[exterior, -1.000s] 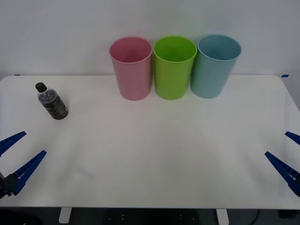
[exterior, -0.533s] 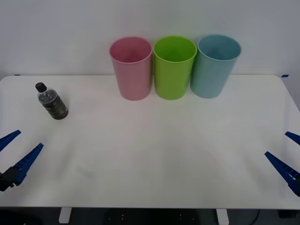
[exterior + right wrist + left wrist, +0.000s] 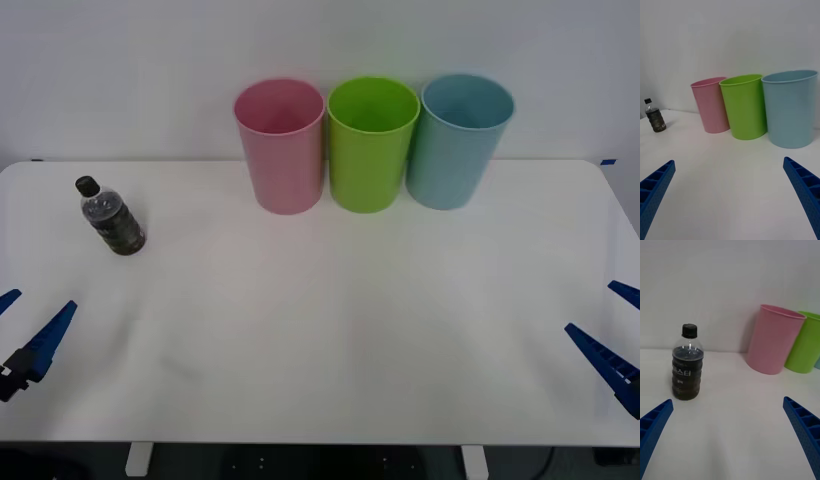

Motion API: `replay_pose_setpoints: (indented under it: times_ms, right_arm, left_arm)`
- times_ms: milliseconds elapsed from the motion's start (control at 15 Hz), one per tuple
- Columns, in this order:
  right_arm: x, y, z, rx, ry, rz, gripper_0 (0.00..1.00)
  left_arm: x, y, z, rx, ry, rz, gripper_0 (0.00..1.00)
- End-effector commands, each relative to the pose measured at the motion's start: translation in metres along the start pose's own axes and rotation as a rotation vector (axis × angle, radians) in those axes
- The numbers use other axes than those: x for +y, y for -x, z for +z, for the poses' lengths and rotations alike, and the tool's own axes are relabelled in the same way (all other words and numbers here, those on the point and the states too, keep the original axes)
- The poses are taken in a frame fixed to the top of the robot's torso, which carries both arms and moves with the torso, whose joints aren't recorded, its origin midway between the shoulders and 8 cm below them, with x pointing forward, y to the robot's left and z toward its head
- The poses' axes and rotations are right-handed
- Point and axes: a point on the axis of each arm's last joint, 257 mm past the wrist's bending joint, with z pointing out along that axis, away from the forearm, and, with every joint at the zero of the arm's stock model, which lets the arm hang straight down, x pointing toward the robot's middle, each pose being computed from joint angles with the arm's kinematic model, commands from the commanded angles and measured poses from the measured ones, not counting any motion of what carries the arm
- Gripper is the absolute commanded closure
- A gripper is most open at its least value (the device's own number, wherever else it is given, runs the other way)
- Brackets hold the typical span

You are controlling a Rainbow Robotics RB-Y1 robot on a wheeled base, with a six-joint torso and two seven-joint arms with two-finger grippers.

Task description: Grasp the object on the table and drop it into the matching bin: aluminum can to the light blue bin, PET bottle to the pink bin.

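Note:
The PET bottle [image 3: 112, 217] [image 3: 687, 365] [image 3: 655, 116], small and clear with a black cap and dark lower half, stands upright at the far left of the white table [image 3: 320, 330]. The pink bin [image 3: 282, 145] [image 3: 773, 339] [image 3: 711, 105] stands at the back centre. The light blue bin [image 3: 460, 140] [image 3: 790, 108] is two places to its right. My left gripper [image 3: 47, 298] [image 3: 727, 400] is open at the near left edge, a short way in front of the bottle and facing it. At the near right edge my right gripper [image 3: 588, 306] [image 3: 729, 160] is open, with nothing in it.
A green bin [image 3: 372, 145] [image 3: 745, 107] [image 3: 805, 343] stands between the pink and light blue ones, the three almost touching in a row against the white back wall. Bare tabletop lies between the bottle, the bins and both grippers.
My left gripper has drawn back toward the table's near left corner, so less of its fingers shows. The bottle, the bins and the right gripper have not moved.

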Motion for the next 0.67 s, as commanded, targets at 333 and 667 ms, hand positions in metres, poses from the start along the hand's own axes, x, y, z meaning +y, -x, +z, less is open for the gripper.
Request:
replay_pose_setpoints:
  times_ms: [333,667]
  right_arm:
    - [0.0,0.0,0.0,0.0,0.0,0.0,0.0]
    - [0.0,0.0,0.0,0.0,0.0,0.0,0.0]
  left_arm:
    - [0.034,-0.011,0.007,0.016,0.162,-0.003,0.0]
    - [0.042,-0.019,0.026,0.017,0.234,-0.02,0.0]
